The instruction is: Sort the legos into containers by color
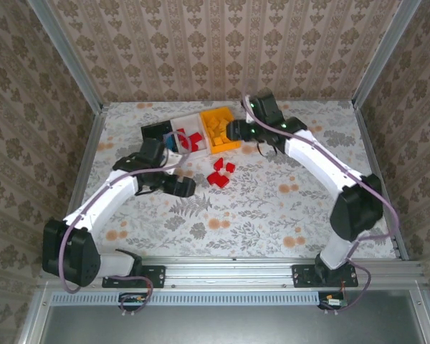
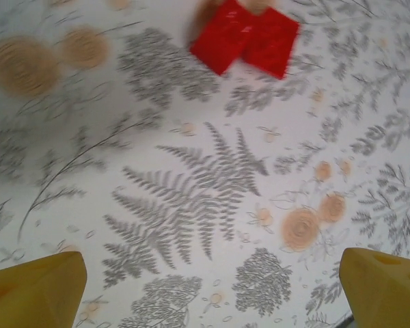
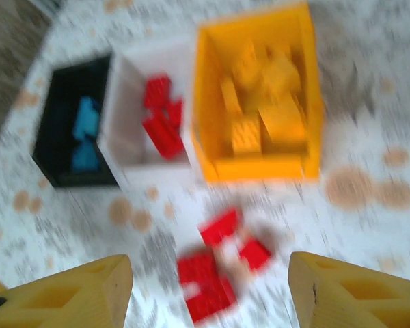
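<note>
Three joined containers stand at the back of the table: black (image 3: 61,123), white (image 3: 126,102) and orange-yellow (image 3: 260,167). Blue legos (image 3: 85,133) lie in the black one, red legos (image 3: 162,119) in the white one and orange-yellow legos (image 3: 266,102) in the orange one. Several loose red legos (image 1: 220,174) lie on the table in front of the bins. My right gripper (image 3: 210,273) hovers open near the orange bin, with nothing between its fingers. My left gripper (image 2: 210,273) is open and empty over bare table, and the red legos (image 2: 244,37) lie just ahead of it.
The table (image 1: 287,201) is covered with a flowered cloth and enclosed by patterned walls on three sides. A metal rail (image 1: 229,276) carrying both arm bases runs along the near edge.
</note>
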Controlling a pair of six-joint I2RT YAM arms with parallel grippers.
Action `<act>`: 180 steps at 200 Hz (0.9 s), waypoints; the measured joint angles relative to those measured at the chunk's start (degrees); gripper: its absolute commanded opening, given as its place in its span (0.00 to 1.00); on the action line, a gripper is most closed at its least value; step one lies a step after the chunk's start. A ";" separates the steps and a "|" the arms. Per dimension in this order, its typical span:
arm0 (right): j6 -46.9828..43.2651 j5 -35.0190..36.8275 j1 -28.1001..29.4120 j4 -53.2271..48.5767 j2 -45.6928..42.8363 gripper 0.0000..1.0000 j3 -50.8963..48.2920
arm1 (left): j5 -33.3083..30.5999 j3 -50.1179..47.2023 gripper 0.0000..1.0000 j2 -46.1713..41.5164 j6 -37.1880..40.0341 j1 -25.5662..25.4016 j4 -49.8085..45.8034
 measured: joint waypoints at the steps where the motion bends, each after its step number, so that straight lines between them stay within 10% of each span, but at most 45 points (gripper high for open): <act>1: 0.00 -0.04 -0.02 -0.11 -0.17 0.64 -0.35 | -0.15 0.31 0.95 0.15 0.00 -0.39 0.00; 67: 1.55 -2.67 -3.08 -1.53 -13.79 0.62 -30.73 | -5.86 16.37 0.83 21.05 -0.57 -7.19 0.94; 180: 1.73 -5.42 -7.06 1.62 -21.79 0.62 -37.42 | -11.52 36.68 0.62 43.50 3.54 -8.37 0.50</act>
